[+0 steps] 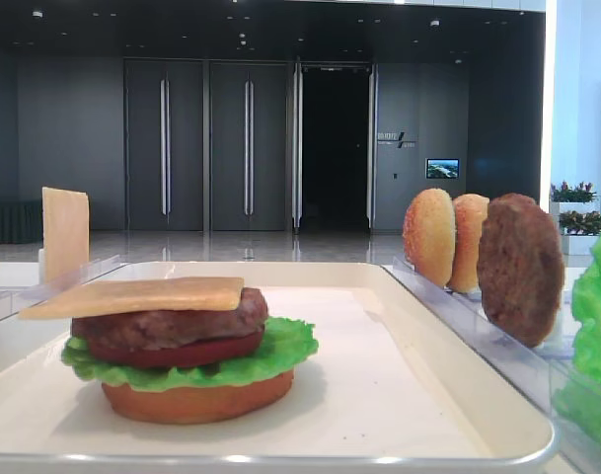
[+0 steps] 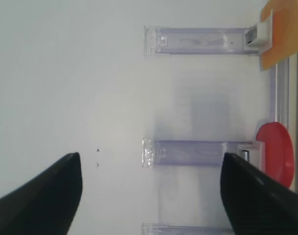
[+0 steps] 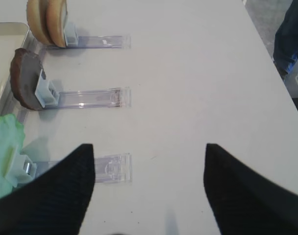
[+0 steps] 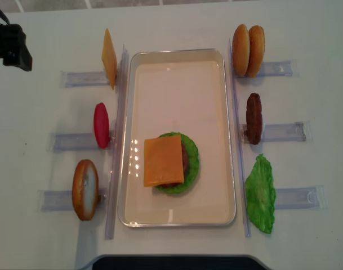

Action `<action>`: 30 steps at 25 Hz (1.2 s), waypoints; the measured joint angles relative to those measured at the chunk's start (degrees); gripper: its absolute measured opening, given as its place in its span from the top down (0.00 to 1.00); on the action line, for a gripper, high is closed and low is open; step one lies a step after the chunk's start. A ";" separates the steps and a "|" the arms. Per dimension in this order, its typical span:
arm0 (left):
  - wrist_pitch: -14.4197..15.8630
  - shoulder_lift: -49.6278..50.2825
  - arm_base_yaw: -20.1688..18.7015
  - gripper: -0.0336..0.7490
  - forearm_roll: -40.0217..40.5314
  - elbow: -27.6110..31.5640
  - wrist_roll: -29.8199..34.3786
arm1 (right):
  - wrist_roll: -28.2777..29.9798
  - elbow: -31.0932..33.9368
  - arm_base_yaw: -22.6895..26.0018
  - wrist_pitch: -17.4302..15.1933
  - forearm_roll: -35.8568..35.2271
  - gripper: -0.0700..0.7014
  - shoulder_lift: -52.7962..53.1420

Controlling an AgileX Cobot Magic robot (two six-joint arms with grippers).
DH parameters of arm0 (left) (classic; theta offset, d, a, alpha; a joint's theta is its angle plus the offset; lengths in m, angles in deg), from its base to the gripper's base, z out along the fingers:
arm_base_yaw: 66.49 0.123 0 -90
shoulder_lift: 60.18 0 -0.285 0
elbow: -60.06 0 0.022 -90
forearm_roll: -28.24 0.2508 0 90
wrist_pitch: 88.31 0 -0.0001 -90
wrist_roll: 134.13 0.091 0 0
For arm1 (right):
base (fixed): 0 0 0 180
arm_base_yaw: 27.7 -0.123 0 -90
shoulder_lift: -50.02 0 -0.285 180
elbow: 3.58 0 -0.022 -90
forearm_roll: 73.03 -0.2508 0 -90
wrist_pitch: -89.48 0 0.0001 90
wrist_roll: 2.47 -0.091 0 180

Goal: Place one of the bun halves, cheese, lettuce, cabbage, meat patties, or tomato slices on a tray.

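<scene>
Right gripper open, lettuce just left.

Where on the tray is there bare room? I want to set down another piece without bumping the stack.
The tray is bare between its far rim and the burger stack; thin strips flank the stack. Both long sides outside are crowded with racks holding buns, patty and lettuce.

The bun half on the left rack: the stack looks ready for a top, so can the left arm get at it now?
Probably yes. The bun half stands upright in its rack, apart from the tomato slice, with bare table beside it, and the left gripper's fingers stand wide open, holding nothing.
</scene>
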 joint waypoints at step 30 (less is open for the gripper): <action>5.51 -41.37 0.00 0.11 -8.40 9.10 8.65 | 0.00 0.00 0.00 0.00 0.00 0.28 0.00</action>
